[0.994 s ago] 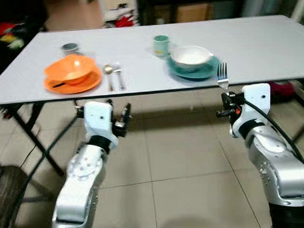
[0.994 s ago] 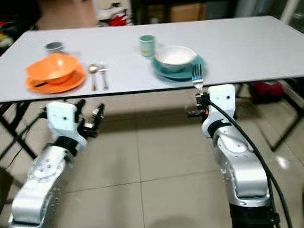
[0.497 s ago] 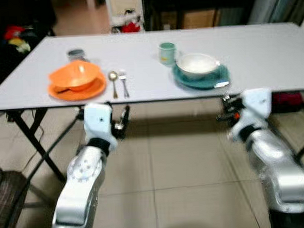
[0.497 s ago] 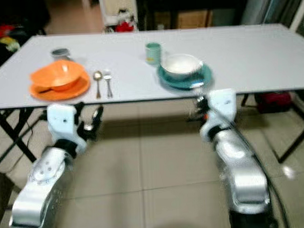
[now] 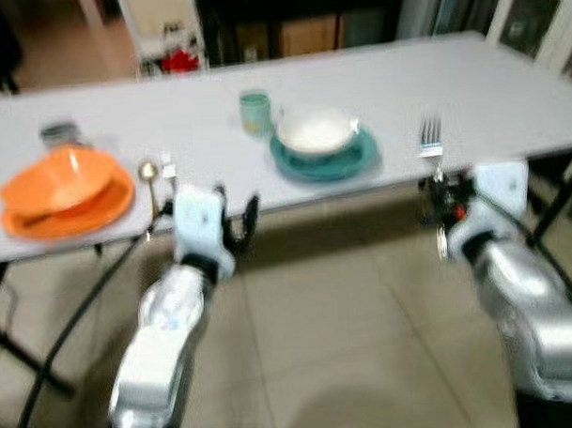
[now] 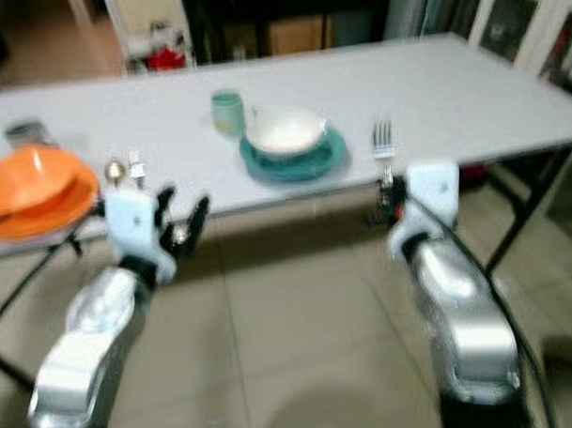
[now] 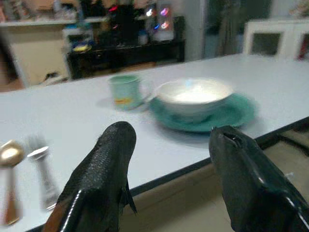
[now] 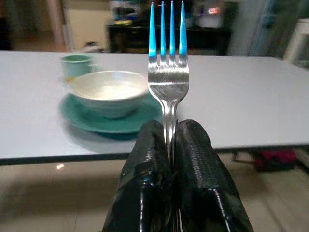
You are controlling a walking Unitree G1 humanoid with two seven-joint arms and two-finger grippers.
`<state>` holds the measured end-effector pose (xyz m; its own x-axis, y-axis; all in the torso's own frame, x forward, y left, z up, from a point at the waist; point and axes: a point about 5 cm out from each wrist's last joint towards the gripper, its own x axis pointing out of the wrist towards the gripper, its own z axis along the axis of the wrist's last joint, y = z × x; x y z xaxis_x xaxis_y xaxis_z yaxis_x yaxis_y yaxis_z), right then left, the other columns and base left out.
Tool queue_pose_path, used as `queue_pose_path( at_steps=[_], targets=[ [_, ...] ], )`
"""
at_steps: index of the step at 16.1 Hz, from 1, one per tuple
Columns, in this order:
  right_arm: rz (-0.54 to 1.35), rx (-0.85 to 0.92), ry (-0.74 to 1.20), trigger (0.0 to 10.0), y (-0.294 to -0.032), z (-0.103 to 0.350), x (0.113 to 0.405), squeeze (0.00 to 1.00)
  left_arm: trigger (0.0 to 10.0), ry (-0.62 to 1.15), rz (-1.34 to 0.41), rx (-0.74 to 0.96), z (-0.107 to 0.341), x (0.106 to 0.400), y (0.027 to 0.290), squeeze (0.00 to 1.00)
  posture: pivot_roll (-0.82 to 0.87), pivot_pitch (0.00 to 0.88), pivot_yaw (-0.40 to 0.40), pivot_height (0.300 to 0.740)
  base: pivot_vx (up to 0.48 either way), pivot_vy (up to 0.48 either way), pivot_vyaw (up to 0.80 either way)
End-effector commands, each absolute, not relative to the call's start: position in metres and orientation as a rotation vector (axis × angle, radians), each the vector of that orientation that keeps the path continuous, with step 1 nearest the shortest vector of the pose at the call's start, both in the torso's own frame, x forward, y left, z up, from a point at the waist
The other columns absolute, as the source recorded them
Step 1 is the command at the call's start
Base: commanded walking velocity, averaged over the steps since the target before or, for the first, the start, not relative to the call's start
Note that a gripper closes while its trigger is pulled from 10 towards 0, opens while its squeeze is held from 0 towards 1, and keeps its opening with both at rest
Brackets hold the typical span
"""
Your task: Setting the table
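right end effector [image 8: 169,159] is clamped on a fork [image 8: 167,72], handle pinched between the 2 black fingers [image 8: 147,159], tines pointing forward. in the head views it sits higher than the worktop, by its near edge, w/ the fork [image 5: 430,137] poking forward in front of the edge, to the right of the teal plate [image 5: 326,161].

left end effector [image 7: 169,164] is spread apart, nothing between its fingers [image 7: 108,159]. it hangs higher than the worktop, by its near edge, near the spoon [image 5: 148,172] & 2nd fork [image 5: 168,168].

on the worktop: teal plate w/ a white bowl [image 5: 313,131] on it, green cup [image 5: 255,112] just behind-left of the bowl. further left, spoon & 2nd fork lie side by side, close together. left of them an orange bowl [image 5: 55,180] sits tilted on an orange plate [image 5: 88,210]. small dark dish [image 5: 58,135] behind the orange set; too blurred to say more.

head views are blurred. tiled floor [image 5: 319,344] below the worktop.
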<state>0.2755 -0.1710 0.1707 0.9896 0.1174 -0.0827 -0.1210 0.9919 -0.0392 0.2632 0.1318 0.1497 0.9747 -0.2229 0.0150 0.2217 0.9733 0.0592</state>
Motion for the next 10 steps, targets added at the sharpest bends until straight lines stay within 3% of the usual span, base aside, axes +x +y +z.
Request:
queue_pose_path(
  at_steps=[1,10],
  targets=[
    [0.13,-0.055,0.073,10.0,-0.1706,0.1741,0.2771,0.0,10.0,-0.037,-0.208,0.067,0.1541,0.2649,0.1341,0.0,0.01,0.0,0.027,0.74,0.322,0.0,0.0],
    [0.182,-0.056,0.087,10.0,-0.1627,0.1745,0.2835,0.0,10.0,-0.037,-0.189,0.082,0.1551,0.2639,0.1382,0.0,0.03,0.0,0.017,0.74,0.322,0.0,0.0]
  ],
)
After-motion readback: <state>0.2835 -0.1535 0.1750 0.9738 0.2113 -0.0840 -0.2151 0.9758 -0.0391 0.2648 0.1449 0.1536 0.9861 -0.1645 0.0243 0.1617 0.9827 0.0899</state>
